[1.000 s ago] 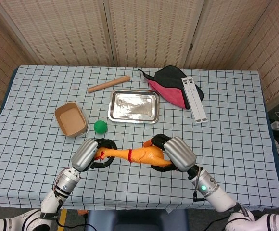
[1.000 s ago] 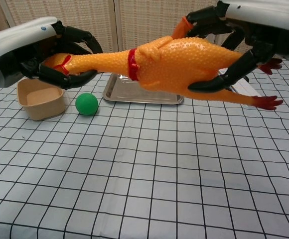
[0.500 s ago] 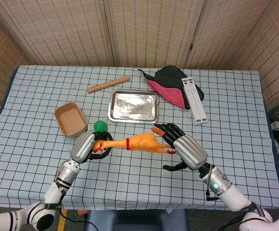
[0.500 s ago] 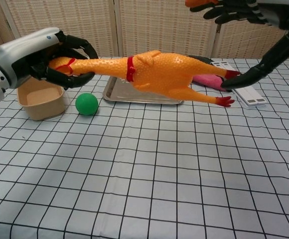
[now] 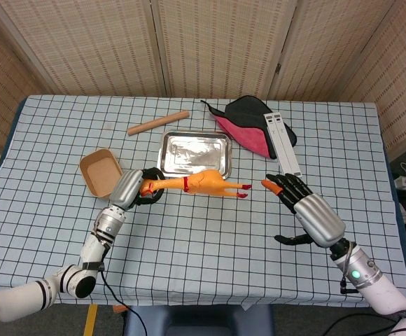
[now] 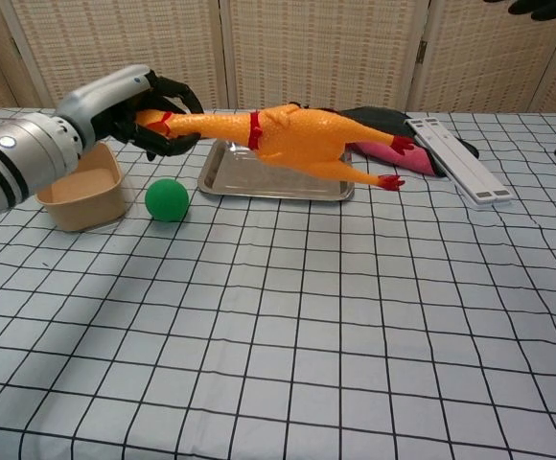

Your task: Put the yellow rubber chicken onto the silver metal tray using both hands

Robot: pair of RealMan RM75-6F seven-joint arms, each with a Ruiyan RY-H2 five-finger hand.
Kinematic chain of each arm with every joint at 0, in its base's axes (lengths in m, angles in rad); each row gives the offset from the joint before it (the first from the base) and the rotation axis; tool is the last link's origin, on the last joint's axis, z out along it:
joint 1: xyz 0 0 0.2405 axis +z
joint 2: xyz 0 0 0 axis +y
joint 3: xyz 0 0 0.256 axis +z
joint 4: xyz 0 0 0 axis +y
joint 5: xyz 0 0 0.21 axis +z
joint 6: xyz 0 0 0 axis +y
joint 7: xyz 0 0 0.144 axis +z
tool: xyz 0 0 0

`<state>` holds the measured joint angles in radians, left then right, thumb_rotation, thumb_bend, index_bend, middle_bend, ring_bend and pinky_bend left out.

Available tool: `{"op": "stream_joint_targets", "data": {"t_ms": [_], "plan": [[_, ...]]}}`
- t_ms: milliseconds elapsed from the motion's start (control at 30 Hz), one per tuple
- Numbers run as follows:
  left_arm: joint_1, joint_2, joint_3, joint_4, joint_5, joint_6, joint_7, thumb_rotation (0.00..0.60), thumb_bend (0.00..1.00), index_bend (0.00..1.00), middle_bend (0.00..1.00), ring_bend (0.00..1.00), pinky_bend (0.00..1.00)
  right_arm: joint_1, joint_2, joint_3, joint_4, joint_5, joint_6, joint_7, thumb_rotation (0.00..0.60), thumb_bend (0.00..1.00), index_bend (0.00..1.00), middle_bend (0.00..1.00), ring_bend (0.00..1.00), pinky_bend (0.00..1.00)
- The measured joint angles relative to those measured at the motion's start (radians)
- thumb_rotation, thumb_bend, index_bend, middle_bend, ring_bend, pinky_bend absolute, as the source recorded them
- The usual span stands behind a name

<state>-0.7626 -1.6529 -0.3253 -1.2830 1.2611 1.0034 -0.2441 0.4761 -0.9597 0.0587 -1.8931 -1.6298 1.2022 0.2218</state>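
Above the near edge of the silver metal tray (image 5: 193, 155) we see the yellow rubber chicken (image 5: 201, 183) held off the checked tablecloth (image 5: 210, 238), stretched out level with its head toward our left and its red feet pointing right; our left hand (image 5: 131, 187) wraps its dark fingers (image 6: 168, 144) around the head and neck, and nothing else supports the toy; in the chest view the body hangs over the tray's front rim without resting on it. Our right hand (image 5: 308, 213) is well apart from the chicken, to the right, its fingers spread and holding nothing. Beside the left hand sit a brown box (image 5: 101, 172) and, in the chest view, a green ball (image 6: 167, 199); behind the tray lie a wooden rod (image 5: 158, 122), a red-and-black pouch (image 5: 248, 126) and a white bar (image 5: 282, 144).
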Motion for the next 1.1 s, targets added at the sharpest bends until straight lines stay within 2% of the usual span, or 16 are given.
{"op": "stream_joint_targets", "data": {"t_ms": [233,467,567,600,667,733,833,900,1000,1100], "plan": [[-0.133,-0.16,-0.053,0.385,-0.035,-0.097,-0.09,0.6,0.82,0.75,0.66,0.51,0.64,0.025,-0.018,0.018,0.055,0.07,-0.067,-0.01,0.6,0.02,0.0,0.0,0.0,0.0],[-0.278,-0.306,-0.072,0.735,-0.026,-0.174,-0.189,0.6,0.79,0.71,0.65,0.51,0.61,0.061,-0.064,0.046,0.106,0.131,-0.123,-0.032,0.6,0.02,0.0,0.0,0.0,0.0],[-0.331,-0.36,-0.069,0.86,-0.015,-0.213,-0.248,0.6,0.7,0.49,0.57,0.48,0.57,0.075,-0.08,0.057,0.127,0.148,-0.138,-0.033,0.6,0.02,0.0,0.0,0.0,0.0],[-0.344,-0.375,-0.065,0.891,-0.01,-0.227,-0.268,0.6,0.66,0.34,0.52,0.45,0.54,0.078,-0.084,0.06,0.133,0.15,-0.141,-0.032,0.6,0.02,0.0,0.0,0.0,0.0],[-0.369,-0.403,-0.054,0.946,0.001,-0.262,-0.316,0.6,0.63,0.14,0.43,0.41,0.52,0.085,-0.093,0.065,0.147,0.156,-0.148,-0.028,0.6,0.02,0.0,0.0,0.0,0.0],[-0.387,-0.427,-0.042,0.984,0.01,-0.295,-0.349,0.6,0.6,0.01,0.31,0.33,0.51,0.09,-0.101,0.068,0.159,0.16,-0.157,-0.022,0.6,0.02,0.0,0.0,0.0,0.0],[-0.404,-0.446,-0.039,1.006,0.007,-0.346,-0.369,0.6,0.56,0.0,0.1,0.15,0.41,0.095,-0.104,0.067,0.162,0.162,-0.17,-0.002,0.6,0.02,0.0,0.0,0.0,0.0],[-0.415,-0.454,-0.039,1.02,0.002,-0.378,-0.369,0.6,0.53,0.0,0.0,0.03,0.27,0.097,-0.102,0.065,0.163,0.16,-0.176,0.016,0.6,0.02,0.0,0.0,0.0,0.0],[-0.429,-0.466,-0.036,1.059,-0.002,-0.398,-0.34,0.6,0.49,0.0,0.0,0.0,0.15,0.096,-0.099,0.061,0.171,0.151,-0.176,0.041,0.6,0.02,0.0,0.0,0.0,0.0],[-0.439,-0.472,-0.033,1.083,-0.006,-0.394,-0.295,0.6,0.46,0.0,0.0,0.0,0.1,0.093,-0.092,0.059,0.178,0.144,-0.172,0.062,0.6,0.02,0.0,0.0,0.0,0.0]]}}
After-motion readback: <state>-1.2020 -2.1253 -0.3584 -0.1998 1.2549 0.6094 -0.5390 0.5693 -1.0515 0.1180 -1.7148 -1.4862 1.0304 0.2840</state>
